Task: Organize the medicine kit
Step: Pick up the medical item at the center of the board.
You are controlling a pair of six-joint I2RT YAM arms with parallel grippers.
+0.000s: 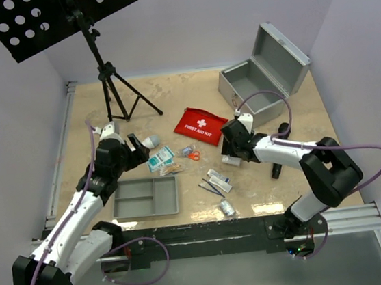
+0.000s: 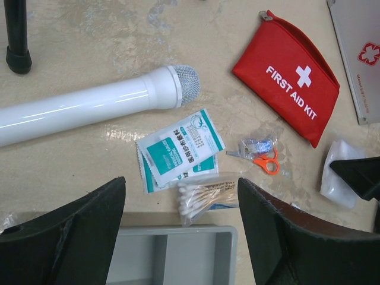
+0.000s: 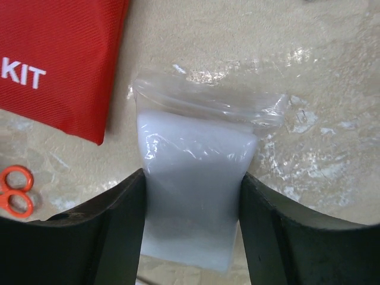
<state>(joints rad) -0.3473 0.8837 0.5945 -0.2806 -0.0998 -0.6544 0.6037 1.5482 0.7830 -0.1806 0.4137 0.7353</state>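
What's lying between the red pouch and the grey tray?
Teal-and-white packets, a bag of cotton swabs and tiny orange-handled scissors lie between the red pouch and the grey tray, clearest in the left wrist view.

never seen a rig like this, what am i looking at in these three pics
Two robot arms, left and right, are bolted to a table edge. The wide picture looks down from above and behind; the other two come from cameras on each wrist, so the black shapes there are the arm's own fingers. On the table lie a red first aid pouch, an open metal case, a grey tray, orange scissors, cotton swabs, teal packets and a white tube. The left end effector is open, holding nothing. The right end effector grips both sides of a clear bag of white padding that lies on the table.
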